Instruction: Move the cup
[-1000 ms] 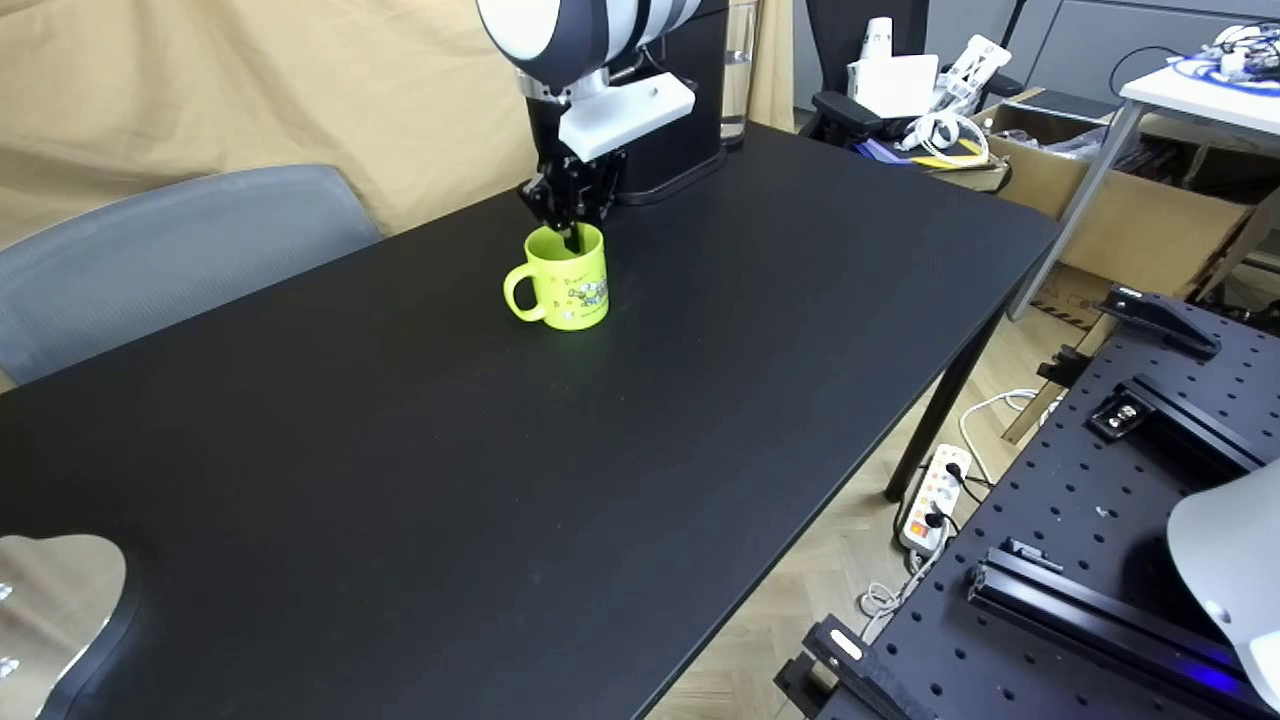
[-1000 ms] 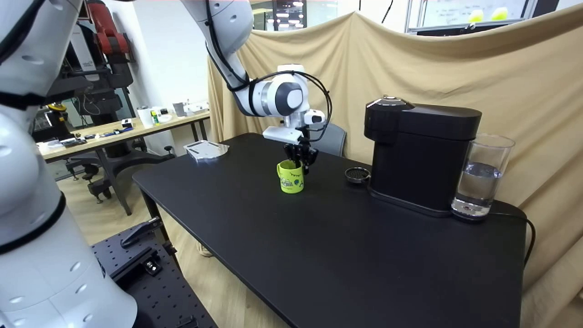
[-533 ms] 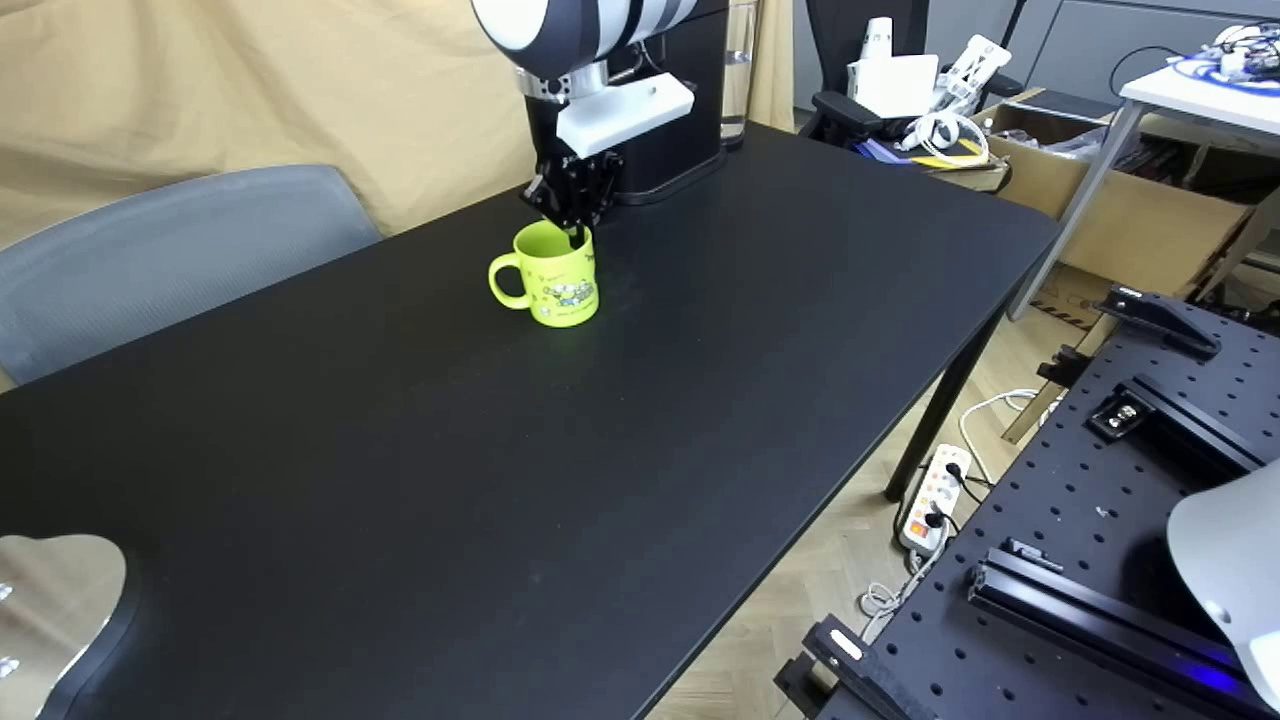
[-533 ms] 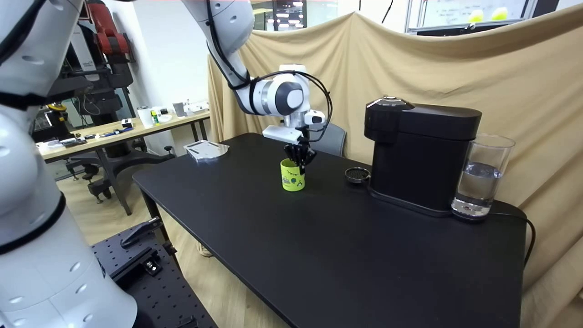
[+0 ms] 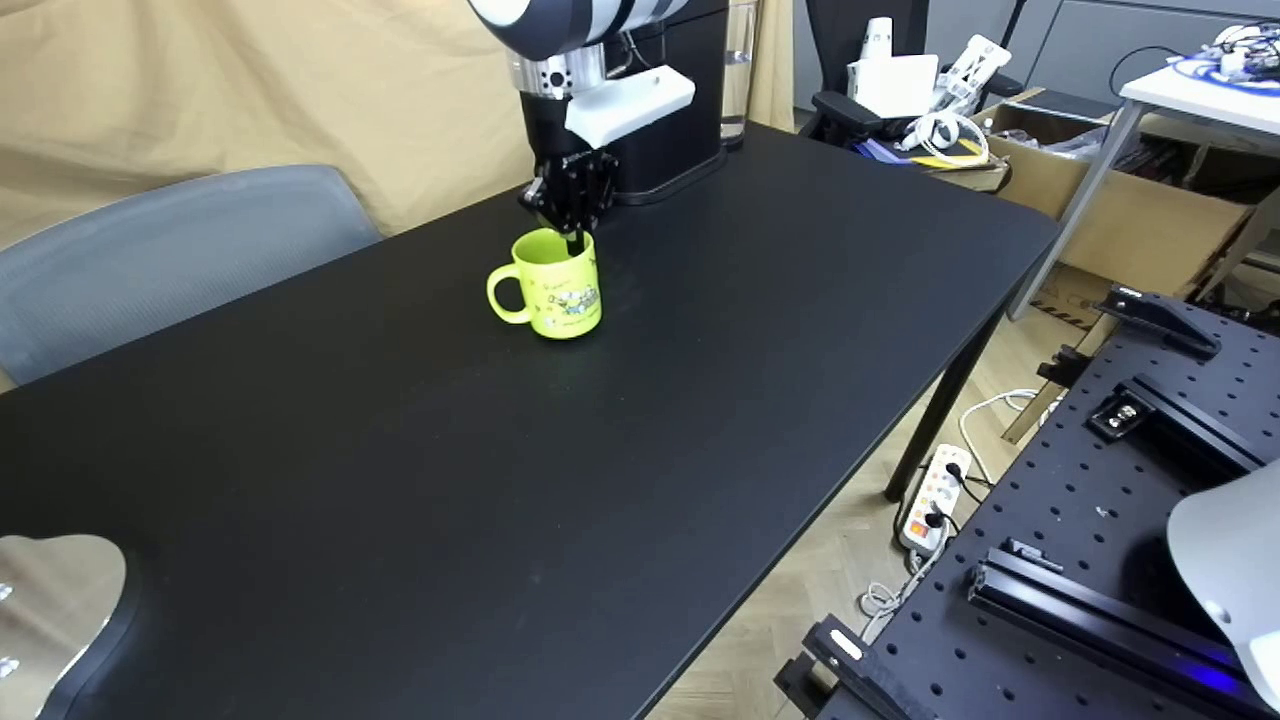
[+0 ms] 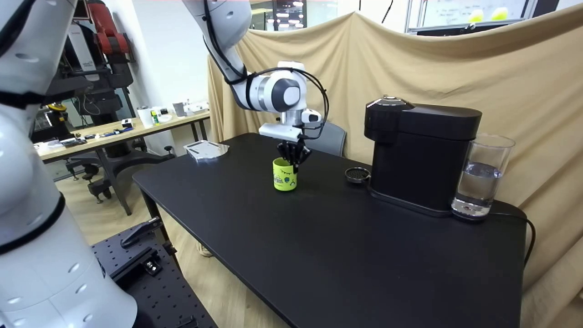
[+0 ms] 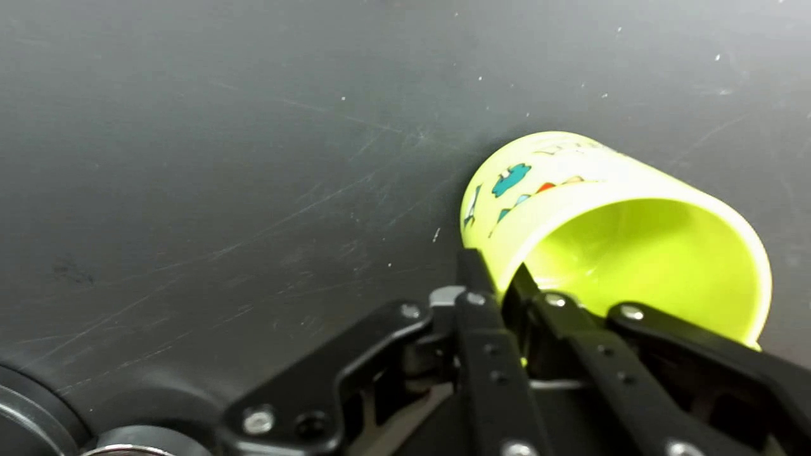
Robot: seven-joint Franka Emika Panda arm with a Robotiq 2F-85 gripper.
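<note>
The cup, a bright yellow-green mug point(image 5: 562, 292) with a loop handle and a small print, stands upright at the black table point(image 5: 400, 480). It also shows in an exterior view point(image 6: 284, 176), where its handle is hidden. In the wrist view the cup point(image 7: 633, 266) is at the right, with its open mouth toward the camera. My gripper point(image 7: 497, 263) is shut on the cup's rim, one finger outside the wall and one inside. The gripper is above the cup in both exterior views point(image 5: 576, 242) point(image 6: 295, 167). The cup's base touches the table.
A black coffee machine point(image 6: 423, 159) and a tall water glass point(image 6: 478, 187) stand on the table. A small round dark filter point(image 6: 357, 174) lies in front of the machine. A silver plate point(image 6: 207, 149) lies at the far end. A grey chair point(image 5: 190, 265) stands at the table's edge.
The cup has moved with my gripper, slightly left overall in both exterior views. The cup has turned a little, and its handle is now out of sight in an exterior view. The gripper has closed on the rim.
</note>
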